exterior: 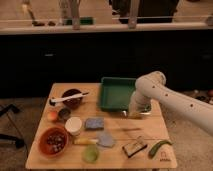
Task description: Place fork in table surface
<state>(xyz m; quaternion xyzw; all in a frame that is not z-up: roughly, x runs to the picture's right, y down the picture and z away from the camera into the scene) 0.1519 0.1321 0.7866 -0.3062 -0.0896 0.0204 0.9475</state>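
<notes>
The fork [131,129] is a thin pale sliver held in my gripper above the light-brown wooden table surface [120,161], just in front of the green tray [116,90]. My white arm comes in from the right and bends down. My gripper [134,112] hangs at the tray's front right corner, holding the fork.
On the left stand a dark bowl with a long white-handled utensil [70,97], an orange fruit [52,115], a white cup [73,125] and a red bowl [54,140]. Toward the front lie a blue sponge [93,123], the yellow-handled blue spatula [97,140], a small packet [134,147] and a green vegetable [159,147].
</notes>
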